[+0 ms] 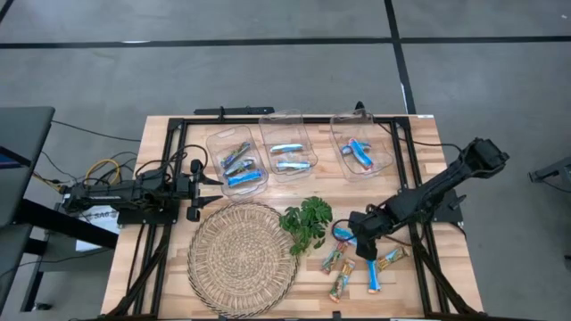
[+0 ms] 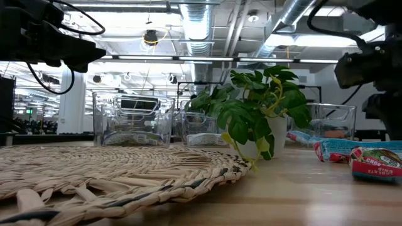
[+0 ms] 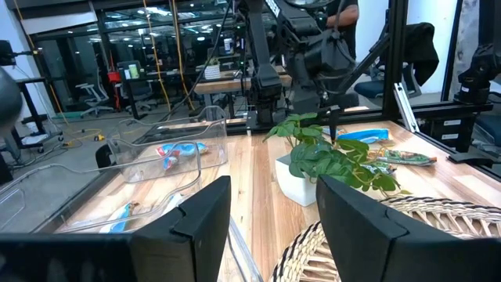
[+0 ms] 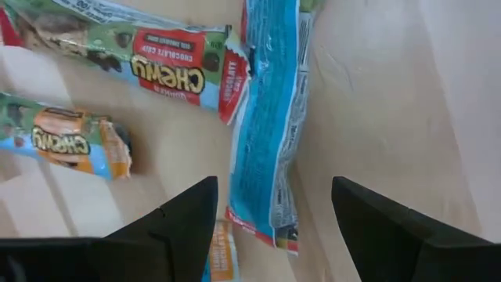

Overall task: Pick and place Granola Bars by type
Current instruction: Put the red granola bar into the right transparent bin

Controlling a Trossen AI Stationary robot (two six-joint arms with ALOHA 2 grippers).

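Pale butcher-block wooden tabletop (image 1: 451, 267): I read it as smooth, satin, grain lines visible in my right wrist view. Round woven straw mat (image 1: 243, 259): coarse, matt, rough braided fibre in the low view. Three clear plastic bins (image 1: 287, 145): glossy, transparent, catching ceiling light. Bright blue wrapped granola bar (image 4: 266, 125): thin crinkled film, slight sheen, creased along its length. Tan and red "Chewy" wrapped bar (image 4: 125, 59): printed glossy wrapper, crimped end seal. Right gripper (image 4: 274, 227) and left gripper (image 3: 274, 227): fingers look like matt black plastic, smooth-faced. Black frame rails (image 1: 169, 169): matt metal.
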